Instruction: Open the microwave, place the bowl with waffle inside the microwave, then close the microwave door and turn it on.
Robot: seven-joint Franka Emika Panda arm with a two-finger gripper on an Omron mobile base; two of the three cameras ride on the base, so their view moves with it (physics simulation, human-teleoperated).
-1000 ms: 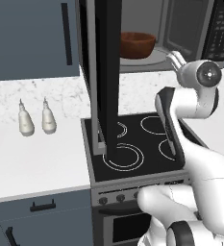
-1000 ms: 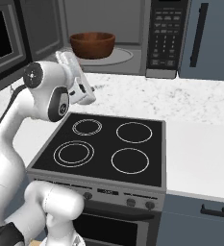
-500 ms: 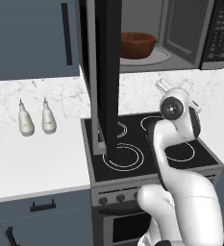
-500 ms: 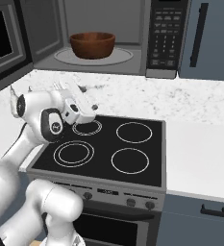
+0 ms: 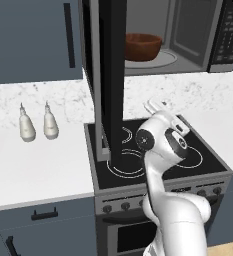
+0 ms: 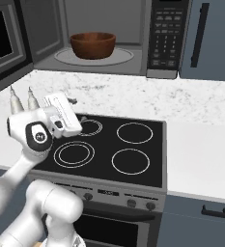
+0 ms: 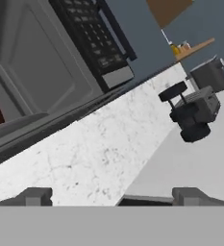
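Base views show the bowl [image 6: 92, 45] inside the open microwave [image 6: 104, 36]; the hand view shows the released tool [image 7: 111, 196] empty.

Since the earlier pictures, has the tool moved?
Yes. The tool has dropped from beside the microwave opening to low over the stove, still open.

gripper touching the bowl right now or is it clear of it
Apart. In the right base view the gripper sits low over the stove, while the bowl rests up inside the microwave.
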